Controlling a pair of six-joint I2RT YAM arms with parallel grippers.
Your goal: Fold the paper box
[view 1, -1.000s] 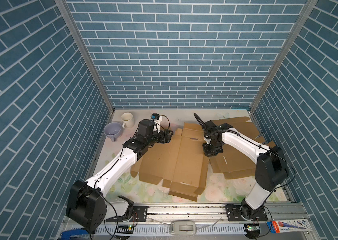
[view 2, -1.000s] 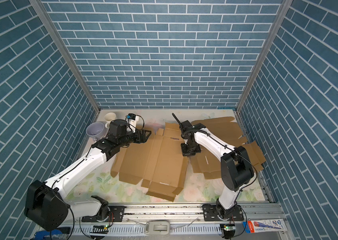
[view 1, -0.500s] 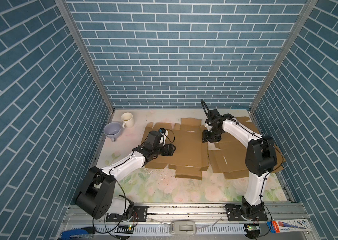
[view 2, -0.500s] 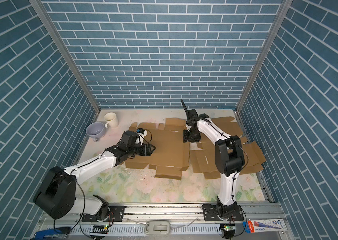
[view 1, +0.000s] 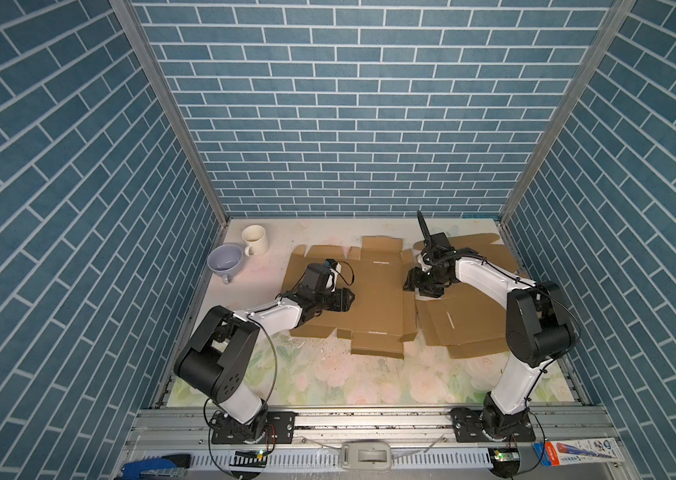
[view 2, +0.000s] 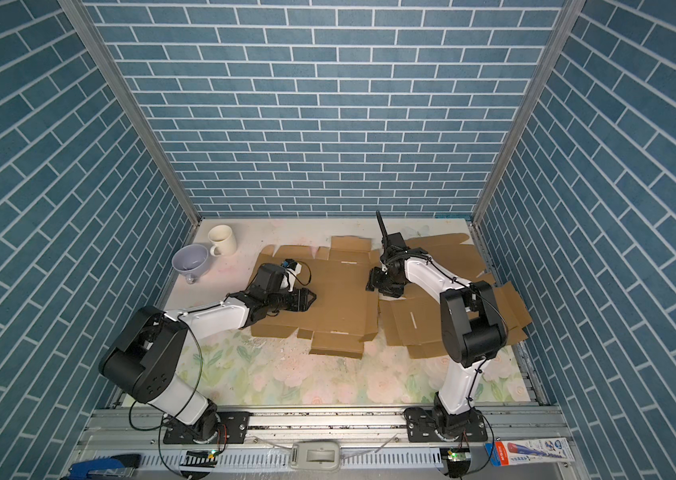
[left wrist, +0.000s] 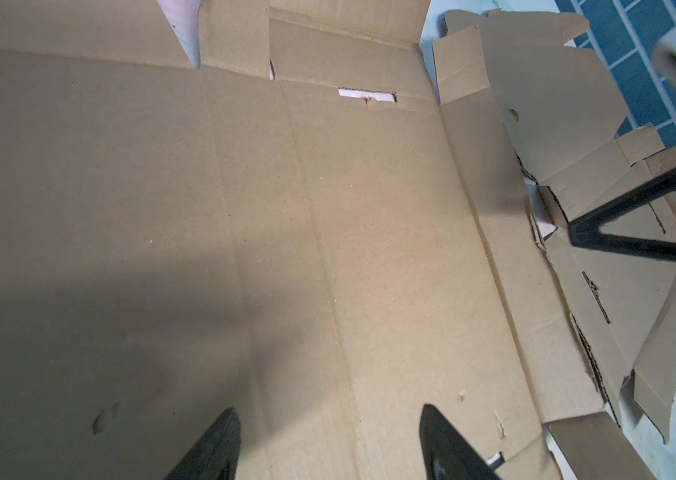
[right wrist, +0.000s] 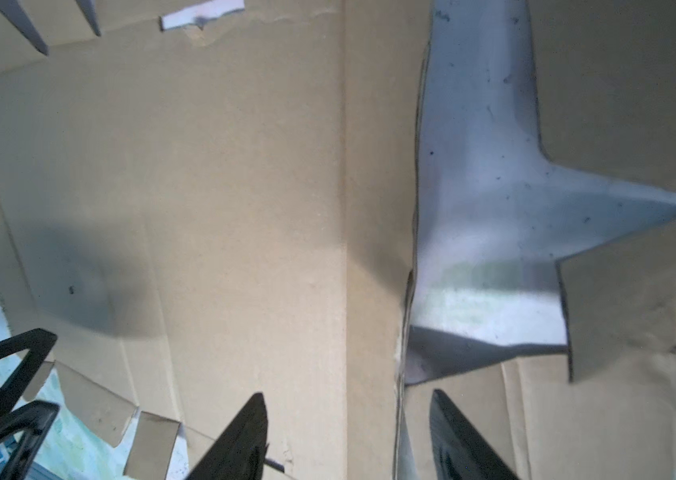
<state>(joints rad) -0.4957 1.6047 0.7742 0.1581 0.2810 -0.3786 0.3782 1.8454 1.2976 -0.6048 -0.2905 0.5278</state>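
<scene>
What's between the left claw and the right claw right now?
Only a bare stretch of the flat cardboard box, with nothing on it, lies between the left claw and the right claw. This shows in both top views.

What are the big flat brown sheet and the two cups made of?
The flat brown box sheet looks like matte corrugated cardboard: creases and fluted cut edges show. The cream mug and lavender cup look like glazed ceramic, maybe plastic: smooth, slightly shiny.
</scene>
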